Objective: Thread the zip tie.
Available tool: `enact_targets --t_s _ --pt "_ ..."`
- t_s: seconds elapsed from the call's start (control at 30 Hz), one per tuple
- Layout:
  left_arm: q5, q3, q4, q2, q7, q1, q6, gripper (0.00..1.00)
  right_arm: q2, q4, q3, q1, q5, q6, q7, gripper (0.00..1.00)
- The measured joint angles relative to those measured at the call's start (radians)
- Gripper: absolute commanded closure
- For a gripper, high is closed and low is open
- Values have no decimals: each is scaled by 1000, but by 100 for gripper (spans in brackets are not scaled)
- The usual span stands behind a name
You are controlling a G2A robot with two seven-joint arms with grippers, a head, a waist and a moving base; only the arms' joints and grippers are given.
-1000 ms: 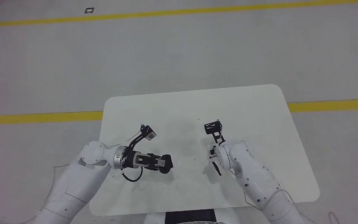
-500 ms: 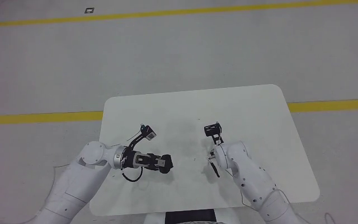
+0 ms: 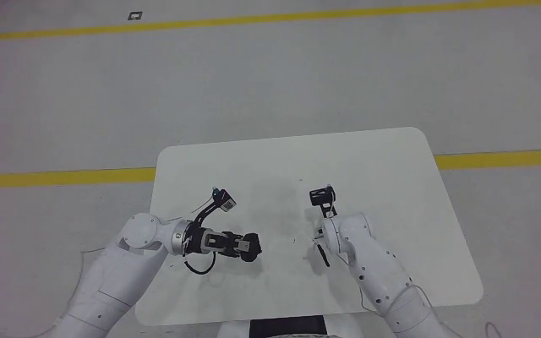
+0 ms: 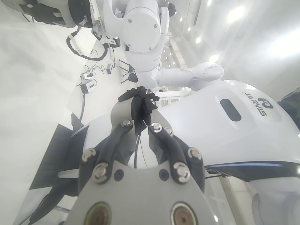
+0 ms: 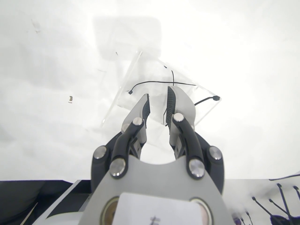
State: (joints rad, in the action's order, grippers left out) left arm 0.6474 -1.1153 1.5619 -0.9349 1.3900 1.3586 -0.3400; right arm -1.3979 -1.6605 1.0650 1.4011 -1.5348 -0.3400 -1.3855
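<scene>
My left gripper (image 3: 250,246) hovers over the white table (image 3: 389,169), left of centre, pointing toward the other arm. In the left wrist view its fingers (image 4: 121,118) are shut on a lumpy black bundle at the tips. My right gripper (image 5: 158,97) is open just above a clear plastic sheet (image 5: 131,87) lying flat on the table. A black zip tie (image 5: 161,82) lies on that sheet just past the fingertips, and a second tie's head (image 5: 215,98) lies at the sheet's corner. In the top view the right gripper (image 3: 322,250) sits near the table's middle.
Several spare black zip ties (image 5: 279,200) lie at one corner of the right wrist view. Small dark specks (image 5: 70,99) dot the table near the sheet. The table's far and right parts are bare white surface.
The right arm has shifted slightly left and toward the near edge. The left arm has stayed still with the black bundle in its grip.
</scene>
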Motion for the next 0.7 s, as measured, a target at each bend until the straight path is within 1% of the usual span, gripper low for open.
enact_targets --t_s 0.07,0.2,0.27,0.33,0.37,0.4,0.47,0.53,0.63,0.7 --pt "0 0 0 0 0 0 0 100 -6 5 6 1 -6 0 -2 80" --pt "0 0 0 0 0 0 0 100 -17 19 18 2 -10 0 -5 80" --pt "0 0 0 0 0 0 0 100 -23 27 22 1 -6 0 -5 82" --pt "0 0 0 0 0 0 0 100 -28 32 23 -1 0 0 -5 86" --pt "0 0 0 0 0 0 0 100 -29 33 23 -2 5 0 -5 91" --pt "0 0 0 0 0 0 0 100 -31 32 23 -2 12 0 -5 91" --pt "0 0 0 0 0 0 0 100 -33 29 22 -3 22 1 -5 99" --pt "0 0 0 0 0 0 0 100 -34 22 25 -1 30 4 -5 97" --pt "0 0 0 0 0 0 0 100 -33 6 28 5 12 2 -4 94" --pt "0 0 0 0 0 0 0 100 -33 -9 32 11 2 0 -4 94"
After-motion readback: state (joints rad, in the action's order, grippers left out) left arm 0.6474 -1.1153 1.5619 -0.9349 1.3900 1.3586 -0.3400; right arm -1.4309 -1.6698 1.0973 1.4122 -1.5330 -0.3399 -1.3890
